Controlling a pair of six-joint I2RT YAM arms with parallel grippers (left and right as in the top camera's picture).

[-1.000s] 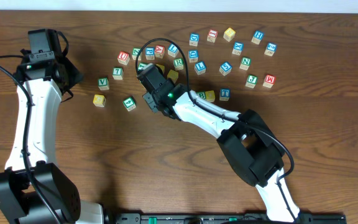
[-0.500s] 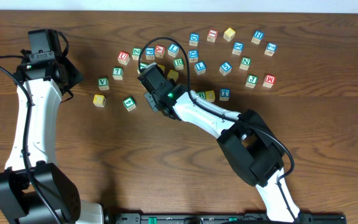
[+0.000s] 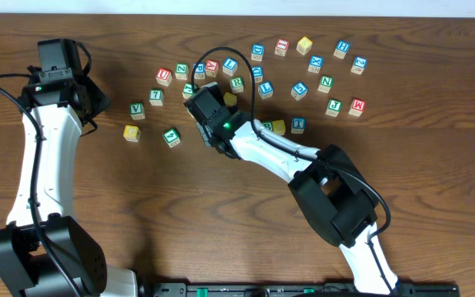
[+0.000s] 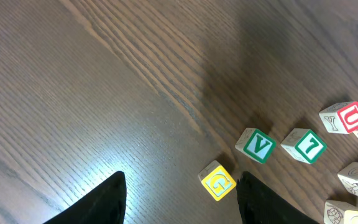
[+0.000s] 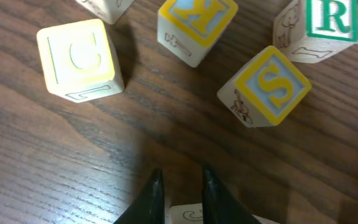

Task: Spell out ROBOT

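Observation:
A green-framed R cube (image 3: 237, 83) (image 5: 331, 18) lies in the cluster at the back. A green B cube (image 3: 267, 127), a yellow cube (image 3: 279, 126) and a blue T cube (image 3: 298, 124) form a row beside my right arm. My right gripper (image 3: 200, 97) (image 5: 183, 186) hovers low at the cluster's near edge, almost shut, with nothing held between its tips. A pale cube (image 5: 190, 215) lies under its fingers (image 5: 156, 196), not gripped. Yellow C (image 5: 79, 56), K (image 5: 194, 18) and S (image 5: 272, 87) cubes lie just ahead. My left gripper (image 3: 89, 103) (image 4: 182, 199) hangs open and empty, high above the table.
A yellow G cube (image 4: 217, 182) (image 3: 131, 132), green V (image 4: 257, 146) and 7 (image 4: 304, 145) cubes and a red U cube (image 4: 347, 117) lie left of the cluster. Several more letter cubes are scattered along the back right, such as a red one (image 3: 357, 106).
My right gripper has crept slightly right and toward the cluster, covering a yellow cube, and its fingers have narrowed a little. The left arm has not moved.

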